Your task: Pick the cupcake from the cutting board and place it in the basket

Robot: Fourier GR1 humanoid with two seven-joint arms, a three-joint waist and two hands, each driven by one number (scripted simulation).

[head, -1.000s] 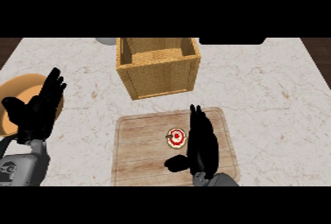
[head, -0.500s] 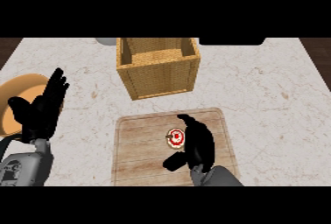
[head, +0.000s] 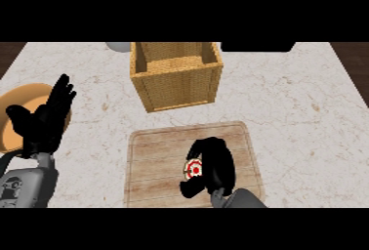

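Cupcake (head: 193, 168) enclosed by the right hand (head: 216, 163) on the cutting board (head: 155, 161).
The cupcake is seen near the board's middle, and the right hand's fingers and thumb are curled round it. The basket (head: 176, 90) is set just beyond the board's far edge. The left hand (head: 43, 124) is held spread, fingers up, to the left of the board, over a tan plate (head: 20, 100).

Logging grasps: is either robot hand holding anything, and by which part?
The right robot hand curls round the cupcake by its side on the cutting board. The left robot hand is open, holding nothing.
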